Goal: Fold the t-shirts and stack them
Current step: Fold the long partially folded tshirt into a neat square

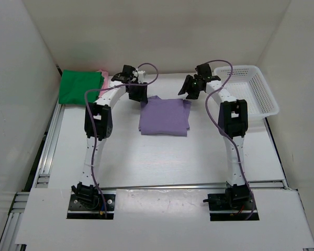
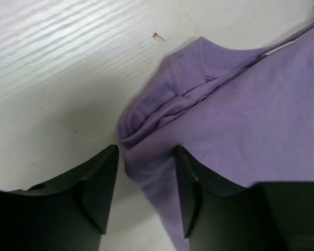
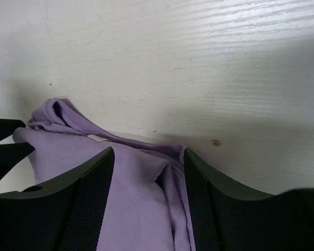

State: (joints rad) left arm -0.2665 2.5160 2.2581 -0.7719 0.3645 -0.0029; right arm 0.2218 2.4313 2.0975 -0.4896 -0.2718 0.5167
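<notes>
The light purple t-shirt (image 1: 164, 117) lies folded in a rectangle on the table's middle. My left gripper (image 1: 137, 93) is open at its far left corner; in the left wrist view the jaws (image 2: 146, 178) stand apart with the shirt's bunched edge (image 2: 162, 104) between and ahead of them. My right gripper (image 1: 191, 88) is open at the far right corner; in the right wrist view it (image 3: 149, 178) straddles the purple cloth (image 3: 131, 172). The green t-shirt (image 1: 81, 85) lies folded at the back left, with a pink t-shirt's edge (image 1: 102, 73) showing under it. The tan t-shirt is hidden.
A white plastic mesh basket (image 1: 254, 89) stands at the back right. White walls close in the table (image 1: 162, 162) at the back and both sides. Aluminium rails run along the left and near edges.
</notes>
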